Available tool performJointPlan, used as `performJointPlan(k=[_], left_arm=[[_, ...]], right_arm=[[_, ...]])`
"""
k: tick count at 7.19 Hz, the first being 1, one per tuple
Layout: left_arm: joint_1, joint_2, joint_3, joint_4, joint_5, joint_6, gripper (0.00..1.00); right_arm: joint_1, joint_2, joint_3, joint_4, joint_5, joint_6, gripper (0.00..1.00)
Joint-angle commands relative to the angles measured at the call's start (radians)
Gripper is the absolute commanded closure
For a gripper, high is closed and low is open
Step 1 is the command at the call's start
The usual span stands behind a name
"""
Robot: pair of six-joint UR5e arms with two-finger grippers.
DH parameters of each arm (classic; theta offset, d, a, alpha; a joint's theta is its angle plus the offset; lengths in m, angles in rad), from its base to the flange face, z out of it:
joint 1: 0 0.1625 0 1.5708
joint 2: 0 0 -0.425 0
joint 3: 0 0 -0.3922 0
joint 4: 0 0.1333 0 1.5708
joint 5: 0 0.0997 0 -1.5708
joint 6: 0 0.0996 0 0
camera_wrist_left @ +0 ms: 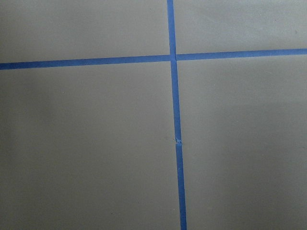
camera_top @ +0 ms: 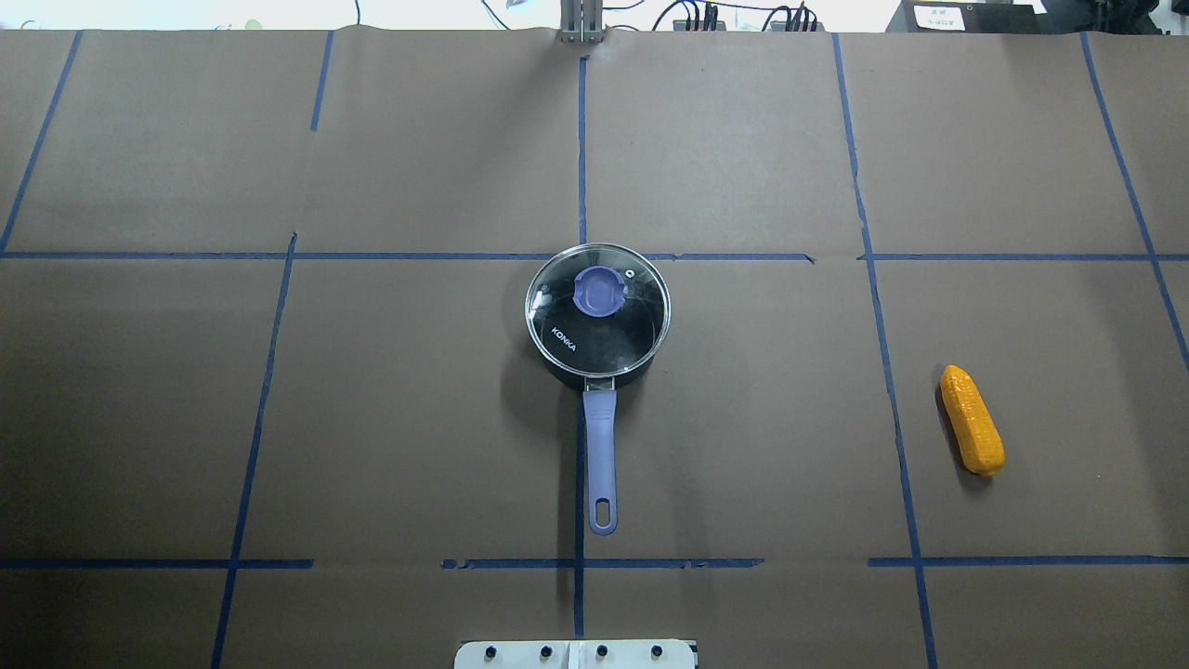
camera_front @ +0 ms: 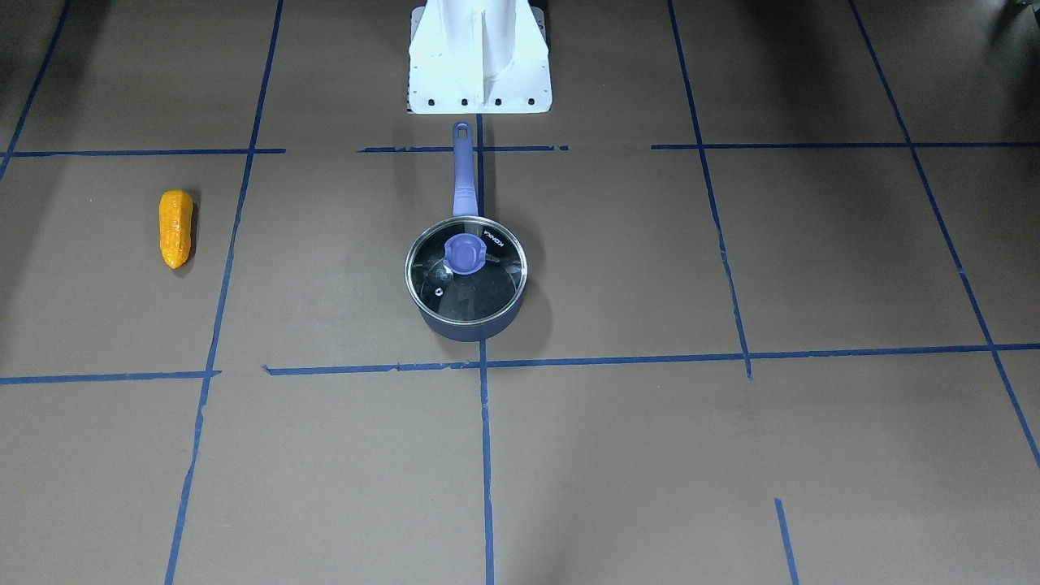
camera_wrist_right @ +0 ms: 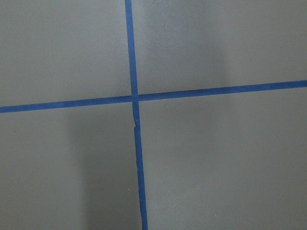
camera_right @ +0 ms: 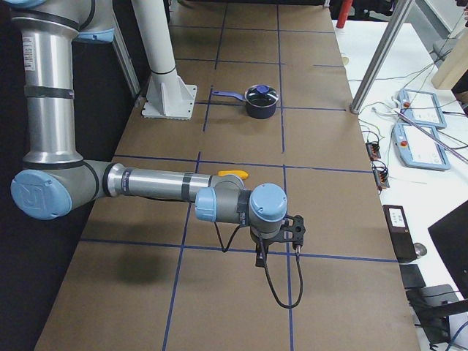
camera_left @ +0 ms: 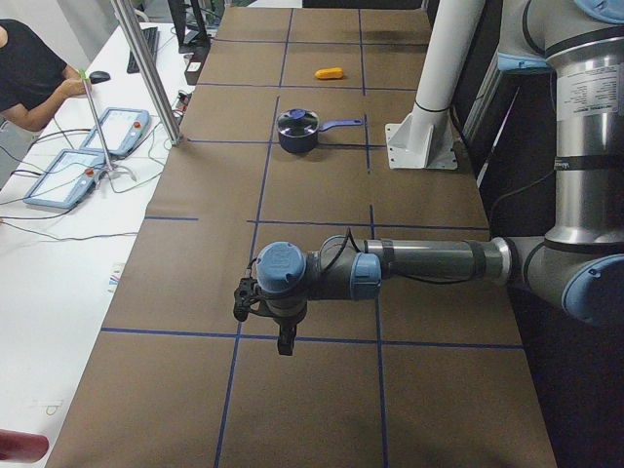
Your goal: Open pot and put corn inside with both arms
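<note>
Glass lid (camera_top: 598, 311) on the pot (camera_front: 467, 329) may slip if its knob (camera_top: 599, 291) is pinched off-centre; finger opening of left gripper (camera_left: 283, 336) and right gripper (camera_right: 261, 256) cannot be determined.

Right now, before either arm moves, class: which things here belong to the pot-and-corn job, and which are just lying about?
Belong to the job:
pot, its glass lid, corn, left arm, right arm.

Just lying about:
two control tablets, white post base, blue tape lines.

Overhead, front opposed, sharing pot (camera_top: 601, 437), wrists downward
</note>
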Motion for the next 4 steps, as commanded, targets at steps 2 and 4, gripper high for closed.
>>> performJointPlan(k=[2, 4], left_arm=[[0.000, 0.000, 0.000, -0.002, 0.000, 0.000, 0.00], [0.000, 0.000, 0.000, -0.003, 0.000, 0.002, 0.00]], right_arm=[[0.000, -0.003, -0.003, 0.008, 0.003, -0.001, 0.00], [-0.002, -0.006, -0.005, 0.008, 0.003, 0.001, 0.00]])
